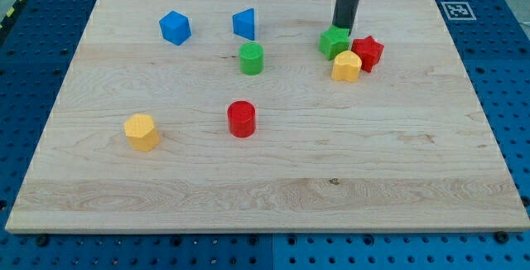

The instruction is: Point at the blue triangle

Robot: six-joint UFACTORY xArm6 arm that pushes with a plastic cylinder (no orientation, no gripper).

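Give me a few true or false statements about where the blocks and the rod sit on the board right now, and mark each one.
1. My tip is right at the green block on the view's right. True.
2. My tip touches the blue triangle. False: the triangle lies well to the view's left of the tip.
3. The red cylinder sits below the green cylinder in the view. True.
4. Both yellow blocks are side by side. False: one yellow block is beside the red star-shaped block, the other yellow block is at the view's lower left.
5. There are two blue blocks. True: the triangle and a blue block further left.
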